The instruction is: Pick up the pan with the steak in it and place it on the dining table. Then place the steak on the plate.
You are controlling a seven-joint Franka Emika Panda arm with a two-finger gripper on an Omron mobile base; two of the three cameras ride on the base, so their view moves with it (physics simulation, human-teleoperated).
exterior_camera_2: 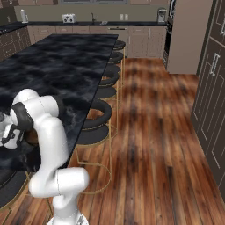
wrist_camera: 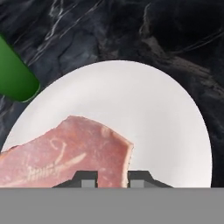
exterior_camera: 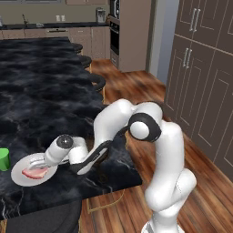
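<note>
From the left, the gripper (exterior_camera: 42, 162) is hanging over the plate (exterior_camera: 20, 175) near the dining table (exterior_camera: 50, 91) edge, clenching the steak (exterior_camera: 35, 173), fingertips hard to make out. From the right, the plate is out of frame. Hand view: the steak (wrist_camera: 65, 153) is running off the frame, cup (wrist_camera: 15, 74) beside the plate (wrist_camera: 166, 122)

No text, label, brand or number can be read anywhere.
</note>
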